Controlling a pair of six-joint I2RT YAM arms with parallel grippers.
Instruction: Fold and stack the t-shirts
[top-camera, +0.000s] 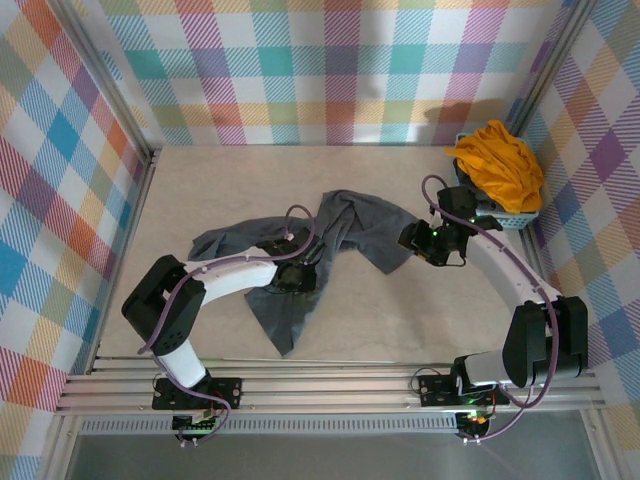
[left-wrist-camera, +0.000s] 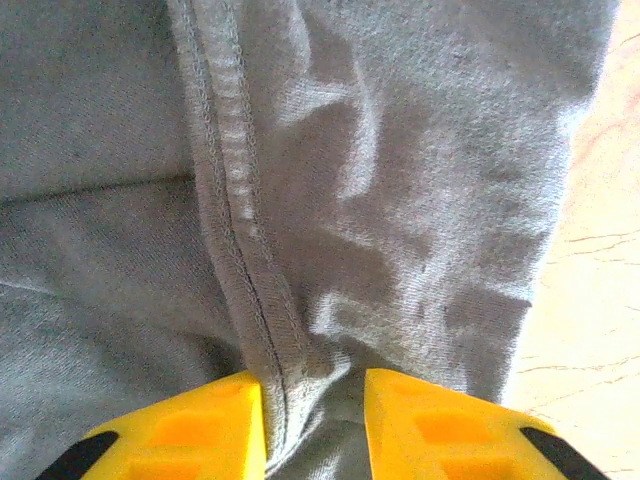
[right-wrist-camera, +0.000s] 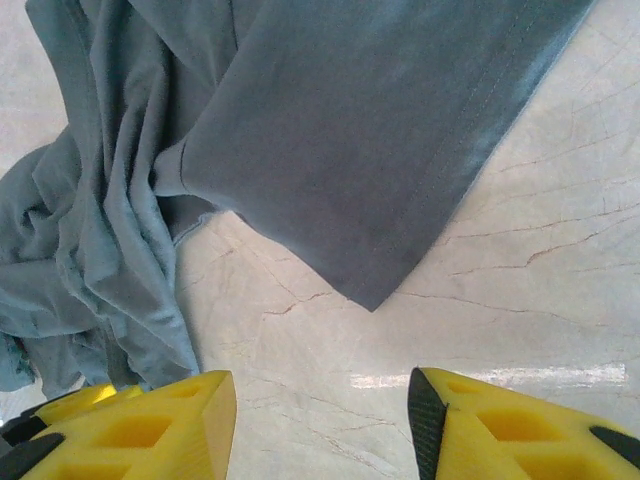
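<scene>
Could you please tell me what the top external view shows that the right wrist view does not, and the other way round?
The top external view takes in the mustard t-shirt heaped in the light-blue basket at the far right, plus the checked walls. The right wrist view gives close detail: the right gripper open over bare table, and a stitched hem along a flat corner of cloth. Both show the slate-grey t-shirt lying crumpled on the table.
</scene>
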